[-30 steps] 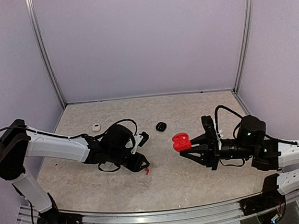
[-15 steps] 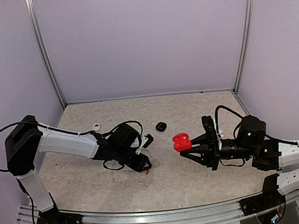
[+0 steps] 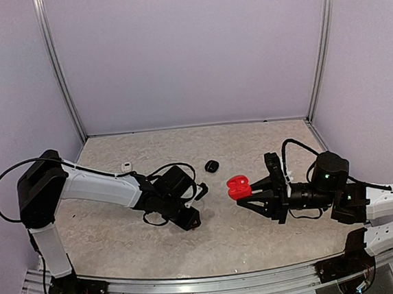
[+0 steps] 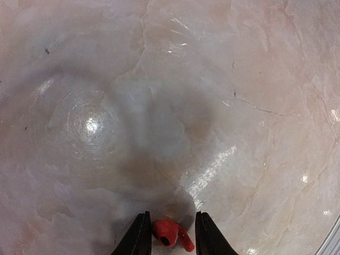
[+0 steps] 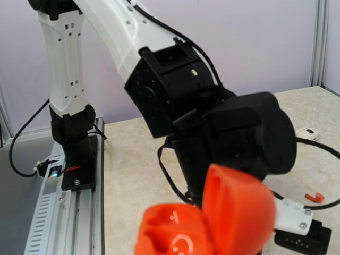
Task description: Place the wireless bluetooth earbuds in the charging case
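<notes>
Pick-up step: the left gripper (image 4: 171, 217) has its jaws astride the red earbud (image 4: 167, 232) on the counter (image 4: 159, 106); whether they pinch it is unclear. The right gripper (image 3: 247, 187) clenches the open red charging case (image 3: 238, 184) aloft. Next comes a firm pinch and a lift across.

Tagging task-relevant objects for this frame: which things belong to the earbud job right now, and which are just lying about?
In the job:
red earbud, in the left pincer
red charging case, lid open, in the right pincer

Lying about:
black case, untouched
white case, untouched
</notes>
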`<state>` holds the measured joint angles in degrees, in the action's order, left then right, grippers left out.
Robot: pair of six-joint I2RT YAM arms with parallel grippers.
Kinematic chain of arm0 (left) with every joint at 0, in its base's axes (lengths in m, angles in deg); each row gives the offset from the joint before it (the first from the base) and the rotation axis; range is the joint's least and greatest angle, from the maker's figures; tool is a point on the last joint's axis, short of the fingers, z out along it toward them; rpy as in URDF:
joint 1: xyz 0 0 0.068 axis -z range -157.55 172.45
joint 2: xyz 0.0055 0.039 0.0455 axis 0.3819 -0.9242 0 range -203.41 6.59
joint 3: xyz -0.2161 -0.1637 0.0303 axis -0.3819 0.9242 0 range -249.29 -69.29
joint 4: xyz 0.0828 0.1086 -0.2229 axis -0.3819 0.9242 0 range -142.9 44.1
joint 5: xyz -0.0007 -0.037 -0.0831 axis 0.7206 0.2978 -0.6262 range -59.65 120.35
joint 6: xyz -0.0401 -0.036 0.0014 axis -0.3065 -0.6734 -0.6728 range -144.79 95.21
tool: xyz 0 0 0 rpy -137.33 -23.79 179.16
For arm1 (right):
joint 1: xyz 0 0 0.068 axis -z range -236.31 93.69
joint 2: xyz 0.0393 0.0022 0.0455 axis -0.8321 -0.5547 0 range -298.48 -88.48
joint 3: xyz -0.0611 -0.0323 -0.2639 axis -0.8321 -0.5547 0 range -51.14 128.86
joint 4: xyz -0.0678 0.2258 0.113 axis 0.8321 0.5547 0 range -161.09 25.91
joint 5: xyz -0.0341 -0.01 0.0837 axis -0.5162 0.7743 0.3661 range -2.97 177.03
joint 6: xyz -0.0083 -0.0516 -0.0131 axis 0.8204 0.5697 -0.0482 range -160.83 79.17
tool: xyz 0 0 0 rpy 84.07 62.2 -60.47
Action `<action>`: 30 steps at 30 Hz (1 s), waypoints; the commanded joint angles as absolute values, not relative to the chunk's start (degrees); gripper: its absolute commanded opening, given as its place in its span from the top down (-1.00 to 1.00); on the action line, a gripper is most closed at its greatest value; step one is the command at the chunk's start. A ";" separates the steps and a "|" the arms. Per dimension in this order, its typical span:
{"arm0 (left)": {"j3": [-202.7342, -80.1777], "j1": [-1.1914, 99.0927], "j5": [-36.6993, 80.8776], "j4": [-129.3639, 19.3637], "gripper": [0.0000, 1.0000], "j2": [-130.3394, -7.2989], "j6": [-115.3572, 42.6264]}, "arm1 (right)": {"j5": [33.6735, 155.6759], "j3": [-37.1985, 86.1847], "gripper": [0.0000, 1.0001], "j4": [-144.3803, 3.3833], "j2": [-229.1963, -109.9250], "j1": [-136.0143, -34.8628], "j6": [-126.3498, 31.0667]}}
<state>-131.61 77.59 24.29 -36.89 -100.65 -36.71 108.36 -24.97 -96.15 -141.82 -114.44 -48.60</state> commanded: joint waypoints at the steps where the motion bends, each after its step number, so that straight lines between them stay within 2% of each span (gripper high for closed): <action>1: -133.36 78.30 26.81 -34.71 0.45 -101.69 -35.45 | 107.97 -25.39 0.95 -96.14 -141.20 -114.01 -48.42; 9: -132.80 78.28 27.89 -35.85 0.63 -100.41 -35.29 | 107.73 -25.41 0.95 -96.30 -141.21 -113.96 -48.38; 14: -130.93 77.53 26.49 -40.08 0.67 -96.64 -35.64 | 107.21 -25.39 0.95 -96.60 -141.02 -113.89 -47.54; 30: -120.18 81.13 27.53 -71.93 0.66 -64.58 -32.14 | 107.25 -28.04 0.97 -112.84 -142.96 -113.87 -39.15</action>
<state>-122.76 79.16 26.43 -60.29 -69.09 -34.50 107.28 -26.98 -104.85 -142.04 -114.24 -43.15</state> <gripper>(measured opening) 0.167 0.189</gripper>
